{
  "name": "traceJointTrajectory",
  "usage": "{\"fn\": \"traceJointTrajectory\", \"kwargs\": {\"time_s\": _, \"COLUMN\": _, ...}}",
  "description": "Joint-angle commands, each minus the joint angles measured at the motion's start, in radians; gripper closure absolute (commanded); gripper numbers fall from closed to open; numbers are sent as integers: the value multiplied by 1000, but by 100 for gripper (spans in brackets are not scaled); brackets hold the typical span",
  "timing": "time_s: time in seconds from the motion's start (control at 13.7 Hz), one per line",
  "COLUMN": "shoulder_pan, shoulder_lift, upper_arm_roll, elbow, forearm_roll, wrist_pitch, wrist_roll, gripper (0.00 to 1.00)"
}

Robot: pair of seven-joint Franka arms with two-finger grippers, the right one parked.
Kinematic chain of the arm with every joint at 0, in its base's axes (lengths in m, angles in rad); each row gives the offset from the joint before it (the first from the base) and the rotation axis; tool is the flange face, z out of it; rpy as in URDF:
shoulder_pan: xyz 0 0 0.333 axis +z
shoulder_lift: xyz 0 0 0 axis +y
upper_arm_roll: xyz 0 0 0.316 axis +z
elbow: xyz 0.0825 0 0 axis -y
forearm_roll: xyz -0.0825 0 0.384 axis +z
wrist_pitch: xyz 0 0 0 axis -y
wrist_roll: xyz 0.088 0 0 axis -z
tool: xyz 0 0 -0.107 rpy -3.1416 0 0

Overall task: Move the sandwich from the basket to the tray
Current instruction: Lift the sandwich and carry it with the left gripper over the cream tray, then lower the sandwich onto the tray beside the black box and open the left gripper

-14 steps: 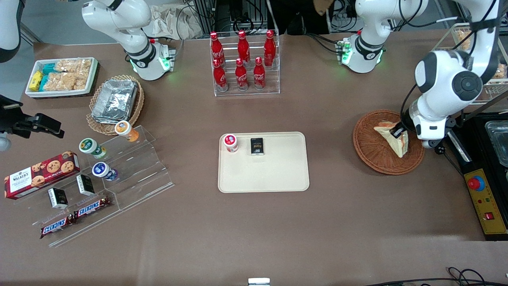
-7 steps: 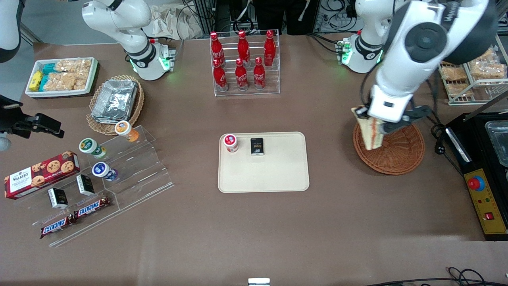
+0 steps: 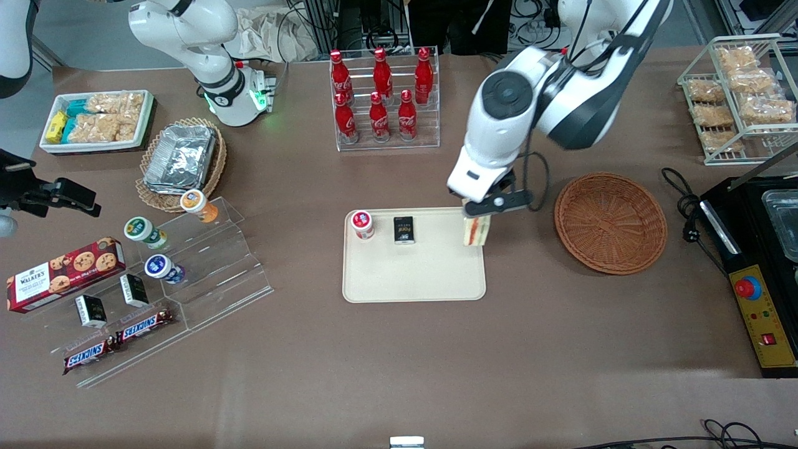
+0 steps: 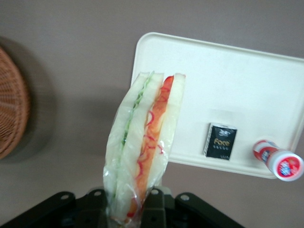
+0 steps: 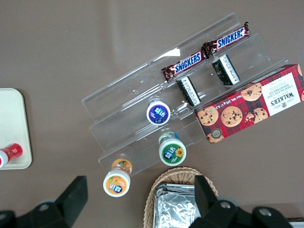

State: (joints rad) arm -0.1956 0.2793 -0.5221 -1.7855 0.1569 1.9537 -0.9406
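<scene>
Now my working arm has swung from over the basket (image 3: 610,222) toward the middle of the tabletop (image 3: 399,374), and the basket sits empty, so the lift-out part of the job is done and I judge what remains is the set-down. I read the carry as nearly over: the tray (image 3: 414,274) lies just beneath the load, at its edge nearest the basket. My pincer (image 3: 479,215) hangs above that tray edge, clamped on the sandwich (image 3: 475,231), which a second ago lay in the basket and half a second ago hung over its rim. On the tray a small red-capped cup (image 3: 362,224) and a black packet (image 3: 404,229) lie toward the end farther from the front camera, well apart from the sandwich, leaving bare cream surface to put it on. From the front I mostly see a short stub of bread below the wrist; my wrist camera shows much more: the sandwich (image 4: 142,147) in clear wrap, green and orange-red layers showing, black fingers (image 4: 154,209) pinching its base, the tray corner (image 4: 156,47) under its tip.
</scene>
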Motion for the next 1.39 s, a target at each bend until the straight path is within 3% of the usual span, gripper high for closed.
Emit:
{"fn": "traceJointTrajectory", "kwargs": {"time_s": 0.0, "shoulder_pan": -30, "shoulder_lift": 135, "upper_arm_roll": 1, "elbow": 44, "forearm_roll": 108, "wrist_pitch": 42, "wrist_roll": -78, "gripper": 100}}
{"fn": "traceJointTrajectory", "kwargs": {"time_s": 0.36, "shoulder_pan": -28, "shoulder_lift": 274, "upper_arm_roll": 5, "elbow": 49, "forearm_roll": 237, "wrist_pitch": 125, "wrist_roll": -102, "gripper": 100}}
{"fn": "traceJointTrajectory", "kwargs": {"time_s": 0.66, "shoulder_pan": -28, "shoulder_lift": 330, "upper_arm_roll": 7, "elbow": 51, "forearm_roll": 271, "wrist_pitch": 183, "wrist_roll": -107, "gripper": 100}}
{"fn": "traceJointTrajectory", "kwargs": {"time_s": 0.73, "shoulder_pan": -25, "shoulder_lift": 342, "upper_arm_roll": 8, "elbow": 49, "forearm_roll": 298, "wrist_pitch": 185, "wrist_roll": -109, "gripper": 89}}
{"fn": "traceJointTrajectory", "kwargs": {"time_s": 0.88, "shoulder_pan": -25, "shoulder_lift": 363, "upper_arm_roll": 8, "elbow": 51, "forearm_roll": 325, "wrist_pitch": 186, "wrist_roll": -109, "gripper": 1}}
{"fn": "traceJointTrajectory", "kwargs": {"time_s": 1.31, "shoulder_pan": -21, "shoulder_lift": 347, "upper_arm_roll": 8, "elbow": 58, "forearm_roll": 322, "wrist_pitch": 185, "wrist_roll": -133, "gripper": 0}}
